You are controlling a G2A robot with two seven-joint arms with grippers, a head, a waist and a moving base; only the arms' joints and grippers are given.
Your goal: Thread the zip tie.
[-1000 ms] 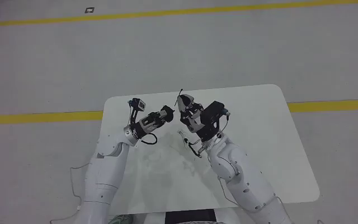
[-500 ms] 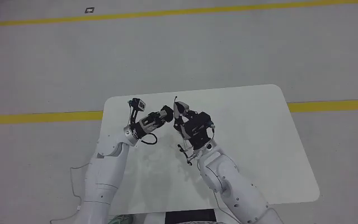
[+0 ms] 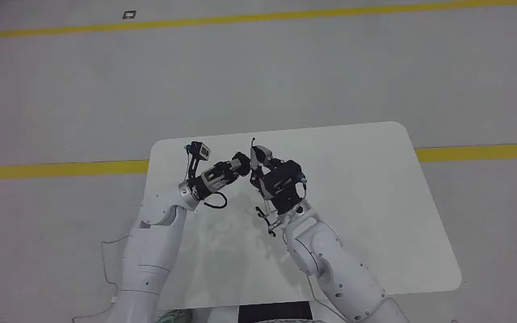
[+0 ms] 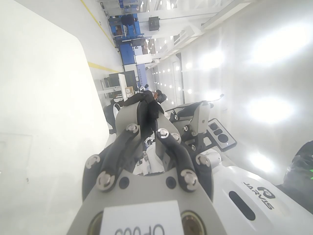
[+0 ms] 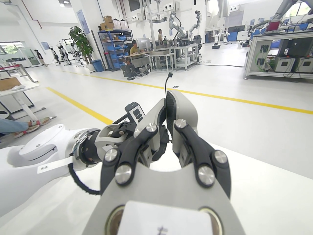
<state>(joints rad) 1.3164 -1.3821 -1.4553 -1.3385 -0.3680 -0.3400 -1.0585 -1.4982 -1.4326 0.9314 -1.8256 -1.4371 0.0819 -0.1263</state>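
A thin black zip tie point(image 5: 167, 84) stands up out of my right gripper point(image 5: 167, 99), which is shut on it; its small head point(image 5: 170, 75) is at the top. From above, the same strip point(image 3: 253, 145) pokes up from the right gripper point(image 3: 257, 158) over the table's back middle. My left gripper point(image 3: 240, 161) is just to its left, nearly touching. In the left wrist view the left gripper point(image 4: 144, 110) is shut, with the zip tie point(image 4: 135, 98) sticking out of the right gripper beside it. The strip is held between the right gripper's fingers.
The white table point(image 3: 363, 178) has bare surface to the right and front of both arms. Its back edge lies close behind the grippers. A black cable point(image 3: 271, 218) hangs under the right wrist.
My right gripper has moved left with the zip tie, closing the gap to the left gripper, and has barely moved in the last half second. The left arm has kept still.
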